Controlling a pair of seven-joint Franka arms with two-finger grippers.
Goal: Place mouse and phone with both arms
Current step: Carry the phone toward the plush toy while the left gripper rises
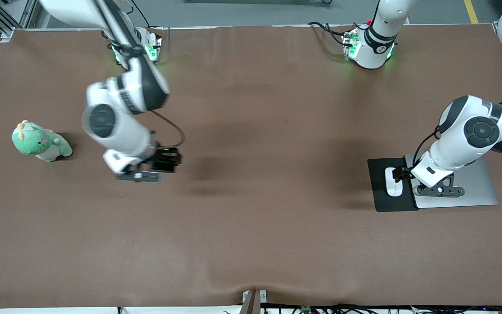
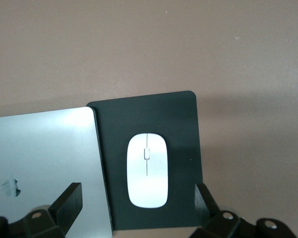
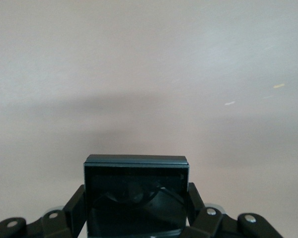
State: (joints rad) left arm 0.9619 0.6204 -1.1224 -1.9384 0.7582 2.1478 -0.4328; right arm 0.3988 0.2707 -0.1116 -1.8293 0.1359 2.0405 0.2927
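The white mouse (image 1: 393, 183) lies on a black mat (image 1: 381, 200) toward the left arm's end of the table. It also shows in the left wrist view (image 2: 147, 169), free on the mat (image 2: 184, 129). My left gripper (image 1: 398, 173) hangs well above the mouse, open, with one finger (image 2: 68, 202) over the laptop and the other finger (image 2: 205, 197) over the mat's edge. My right gripper (image 1: 167, 160) is shut on the black phone (image 1: 166, 159) and holds it in the air over bare table. The phone (image 3: 136, 191) sits between its fingers (image 3: 75, 207).
A closed silver laptop (image 1: 473, 187) lies beside the mat, under the left arm's wrist; it also shows in the left wrist view (image 2: 44, 148). A green plush toy (image 1: 39, 141) stands near the right arm's end of the table. Brown cloth (image 1: 251, 218) covers the table.
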